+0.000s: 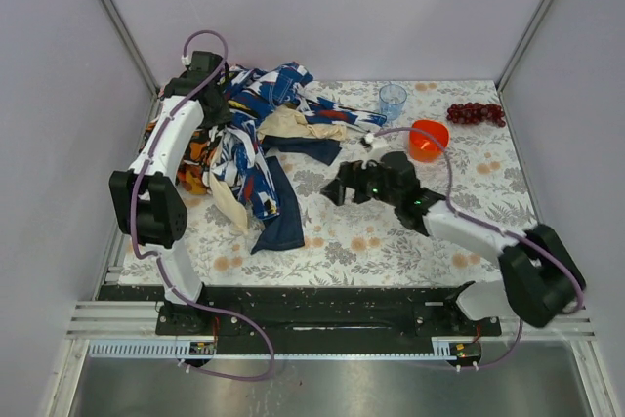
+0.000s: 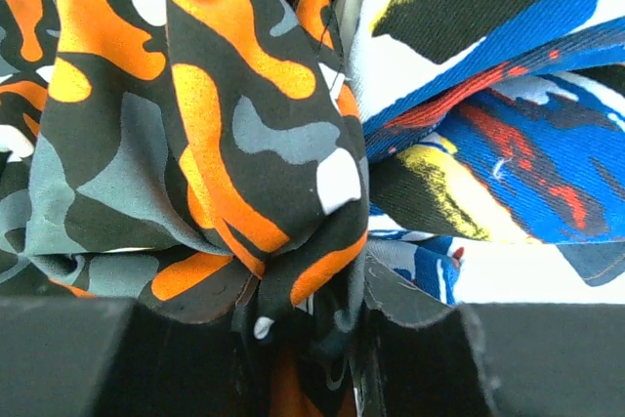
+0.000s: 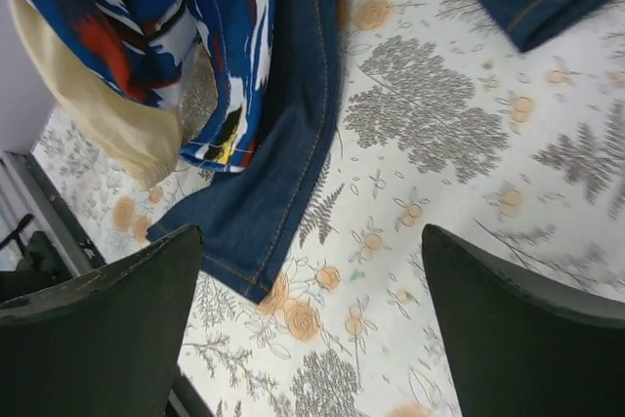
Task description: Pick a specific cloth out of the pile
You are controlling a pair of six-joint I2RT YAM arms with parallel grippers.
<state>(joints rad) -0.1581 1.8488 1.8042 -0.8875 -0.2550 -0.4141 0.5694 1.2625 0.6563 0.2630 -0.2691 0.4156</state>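
Status: early; judged not yet done.
- Found the navy denim cloth (image 1: 283, 227) flat on the left half of the table. One leg end points toward the near edge; the upper part is buried under the pile (image 1: 278, 85) by the far-left corner.
- No hold on the denim from either side.
- Left to do, by judgement: close on the denim, draw it out from beneath the heap, set it apart.

Left arm:
- Folded up along the left edge, wrist bent down into the heap.
- Noted left gripper (image 2: 298, 339) pinched, as it appears, on a bunched fold of orange-black-white camouflage cloth (image 2: 195, 144). Wrong piece for the task.
- Blue-and-white printed cloth (image 2: 508, 134) pressed just beside it.

Right arm:
- Stretched from the near-right corner diagonally toward the table's middle, wrist low.
- Noted right gripper (image 3: 312, 319) spread wide, holding nothing, over the bare floral tablecloth (image 3: 439, 144).
- Denim leg hem just beside its left finger, apart, not touching.
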